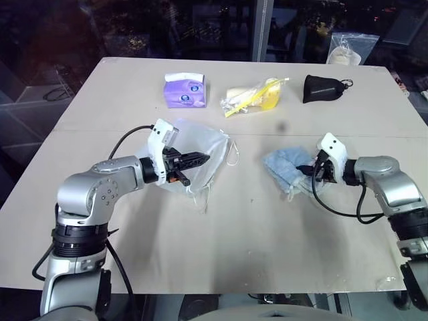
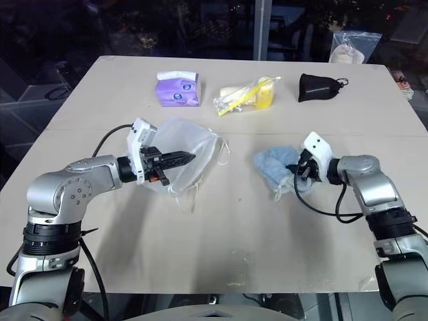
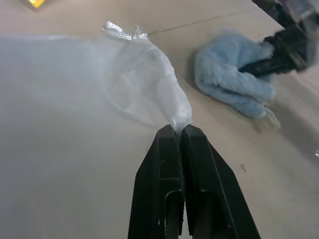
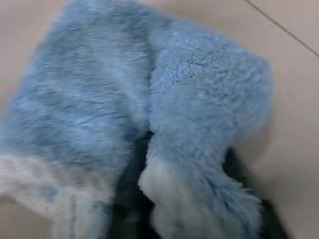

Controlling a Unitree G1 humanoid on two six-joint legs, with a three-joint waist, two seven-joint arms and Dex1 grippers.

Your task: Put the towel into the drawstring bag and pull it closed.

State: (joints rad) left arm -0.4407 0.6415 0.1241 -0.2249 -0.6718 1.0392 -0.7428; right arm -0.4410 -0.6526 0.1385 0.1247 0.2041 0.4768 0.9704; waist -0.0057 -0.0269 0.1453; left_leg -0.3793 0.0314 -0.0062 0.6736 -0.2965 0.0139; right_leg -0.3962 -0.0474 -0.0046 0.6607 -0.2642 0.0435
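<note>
Left wrist view: left hand [image 3: 178,130] pinching drawstring bag [image 3: 75,99]; right hand [image 1: 314,170] clamped on towel [image 4: 149,99].

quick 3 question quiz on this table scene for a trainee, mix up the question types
1. True or false: the left gripper is pinched shut on an edge of the drawstring bag.
2. Multiple choice: the towel now lies (A) inside the bag, (B) on the table at the right gripper, (C) on top of the purple tissue pack.
3. Fill in: along the far edge, the clear packet with yellow contents sits between the tissue pack and the ____ pouch.

Key
1. True: its fingers are closed on a gathered bit of bag fabric.
2. B: the right gripper's fingers are dug into the towel, which is outside the bag.
3. Black.
</note>
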